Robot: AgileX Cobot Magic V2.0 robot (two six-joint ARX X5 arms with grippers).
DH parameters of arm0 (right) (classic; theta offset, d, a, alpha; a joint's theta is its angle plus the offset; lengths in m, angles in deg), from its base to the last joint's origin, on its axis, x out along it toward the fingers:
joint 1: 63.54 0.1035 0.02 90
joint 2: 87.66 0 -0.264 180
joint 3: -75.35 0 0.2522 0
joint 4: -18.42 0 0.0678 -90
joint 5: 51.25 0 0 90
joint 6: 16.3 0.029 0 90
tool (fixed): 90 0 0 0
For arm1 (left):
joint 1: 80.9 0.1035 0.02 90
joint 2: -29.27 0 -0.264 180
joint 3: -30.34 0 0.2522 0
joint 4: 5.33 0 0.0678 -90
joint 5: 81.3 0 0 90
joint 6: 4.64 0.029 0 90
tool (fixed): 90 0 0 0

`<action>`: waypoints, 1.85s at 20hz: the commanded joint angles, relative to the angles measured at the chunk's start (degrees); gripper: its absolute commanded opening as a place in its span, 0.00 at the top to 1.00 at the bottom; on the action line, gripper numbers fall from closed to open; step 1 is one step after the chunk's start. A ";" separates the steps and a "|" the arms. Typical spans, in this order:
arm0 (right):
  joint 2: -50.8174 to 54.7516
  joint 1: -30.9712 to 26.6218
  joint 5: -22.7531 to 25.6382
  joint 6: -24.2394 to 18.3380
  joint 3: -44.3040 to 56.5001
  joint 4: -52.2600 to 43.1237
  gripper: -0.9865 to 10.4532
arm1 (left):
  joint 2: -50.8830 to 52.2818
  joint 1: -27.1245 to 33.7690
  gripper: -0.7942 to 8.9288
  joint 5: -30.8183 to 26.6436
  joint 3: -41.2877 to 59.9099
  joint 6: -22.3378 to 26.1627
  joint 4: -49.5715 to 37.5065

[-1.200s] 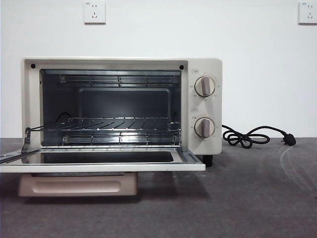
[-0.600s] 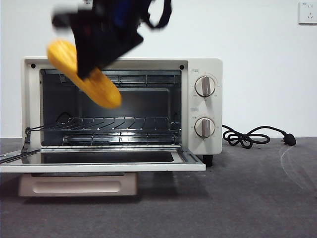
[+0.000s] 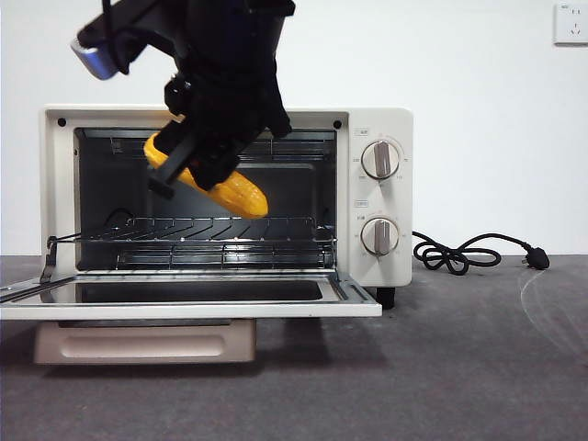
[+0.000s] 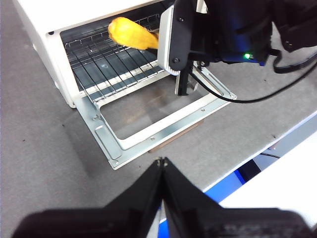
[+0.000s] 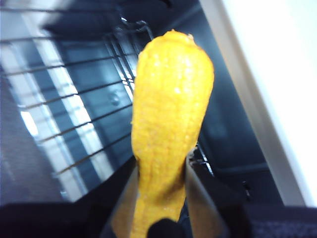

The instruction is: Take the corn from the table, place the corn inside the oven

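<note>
Nearest lies the dark grey matte table point(image 3: 478, 367), with the oven's dropped glass door point(image 3: 184, 294) jutting forward as a ledge any lowering must clear. Above it, the right gripper point(image 3: 197, 161) pinches the yellow ridged corn point(image 3: 225, 188) near one end, tilted with the other down toward the wire rack point(image 3: 220, 230) inside the cream-white boxy oven point(image 3: 377, 266), apparently for insertion. The left gripper point(image 4: 161, 163) waits aside, jaws pressed together. A black cord point(image 3: 459, 253) trails behind.
</note>
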 commanded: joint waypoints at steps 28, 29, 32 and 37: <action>-1.09 4.33 10.34 0.79 -0.17 2.75 0.59 | 0.26 -0.13 0.92 2.80 -0.04 -0.52 -0.09; -1.09 4.92 11.32 0.79 -0.17 2.69 0.59 | 0.26 -0.13 0.92 2.80 -0.04 -0.50 -0.09; -1.09 6.91 16.04 0.85 -0.17 2.32 0.59 | 0.26 -0.13 0.92 2.75 -0.04 -0.09 -0.09; -0.46 10.19 20.28 1.36 -0.17 2.82 0.59 | 0.26 -0.13 0.92 2.36 -0.04 0.85 -0.09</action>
